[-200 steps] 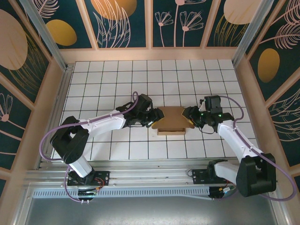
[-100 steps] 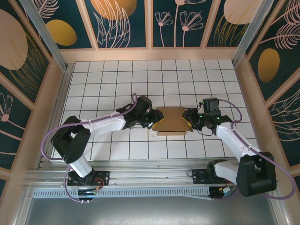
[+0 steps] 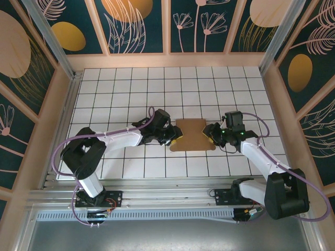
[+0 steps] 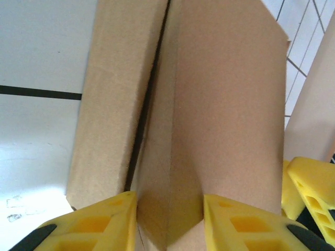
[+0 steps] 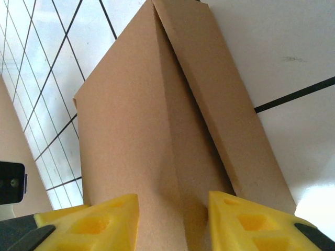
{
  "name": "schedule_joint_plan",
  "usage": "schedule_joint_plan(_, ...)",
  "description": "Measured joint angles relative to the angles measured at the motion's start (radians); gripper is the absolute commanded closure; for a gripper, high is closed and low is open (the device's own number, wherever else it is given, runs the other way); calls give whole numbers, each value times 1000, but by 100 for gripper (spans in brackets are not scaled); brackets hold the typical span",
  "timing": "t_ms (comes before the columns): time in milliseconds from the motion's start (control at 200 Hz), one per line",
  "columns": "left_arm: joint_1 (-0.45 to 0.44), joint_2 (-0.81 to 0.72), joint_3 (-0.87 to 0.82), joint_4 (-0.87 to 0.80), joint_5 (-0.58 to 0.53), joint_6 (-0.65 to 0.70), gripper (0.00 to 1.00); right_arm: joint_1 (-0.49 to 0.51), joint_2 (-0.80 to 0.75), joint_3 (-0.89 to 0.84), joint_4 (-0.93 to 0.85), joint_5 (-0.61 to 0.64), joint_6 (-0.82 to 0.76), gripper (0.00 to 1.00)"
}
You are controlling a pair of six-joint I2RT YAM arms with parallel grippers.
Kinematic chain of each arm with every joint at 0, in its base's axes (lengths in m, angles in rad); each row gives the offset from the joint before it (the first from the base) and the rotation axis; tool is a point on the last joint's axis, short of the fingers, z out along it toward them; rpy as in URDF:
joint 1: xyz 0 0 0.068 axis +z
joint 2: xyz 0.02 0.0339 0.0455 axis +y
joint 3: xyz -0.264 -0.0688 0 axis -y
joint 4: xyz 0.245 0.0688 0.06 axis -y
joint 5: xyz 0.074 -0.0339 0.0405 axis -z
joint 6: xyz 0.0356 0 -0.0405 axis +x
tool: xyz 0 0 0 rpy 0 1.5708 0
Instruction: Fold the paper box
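The left gripper (image 3: 173, 137) is clenched on cardboard. Seen from its wrist, its two yellow fingers (image 4: 91, 227) press on either side of a raised, creased ridge at the left end of the paper box (image 3: 192, 135), a plain brown, unprinted piece of corrugated cardboard with creased panels and flaps. The right gripper (image 3: 210, 133) mirrors it at the opposite end. Its own yellow fingers (image 5: 89, 219) pinch a similar ridge, with cardboard filling the gap between them. So both are grasping the box, one at each end, facing each other across it.

The box lies near the middle of the white table ruled with a black grid (image 3: 131, 94), directly between the two grippers.

To my eye the job is somewhere in the middle. The end panels look folded up along their creases. Beside each pinched ridge a narrower strip lies close against the wider panel with a dark slit between them, so those flaps do not look pressed home. From above, the box reads as a low, squarish shape with small ears flaring at its corners, more a nearly shut box than an open tray. I see the lid folded over it but no tabs tucked in. Whether the long walls stand up I cannot tell. I judge the front flap and its ears are left to tuck in.
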Motion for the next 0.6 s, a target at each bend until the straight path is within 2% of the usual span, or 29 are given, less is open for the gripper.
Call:
schedule_joint_plan(385, -5, 15, 9, -24, -19, 60, 63, 45, -1, -14, -1, 126, -48, 61)
schedule_joint_plan(501, -8, 16, 21, -46, -37, 85, 57, 58, -1, -23, 0, 167, -64, 61)
schedule_joint_plan(601, -8, 18, 31, -55, -40, 93, 56, 67, 5, -31, 4, 186, -68, 61)
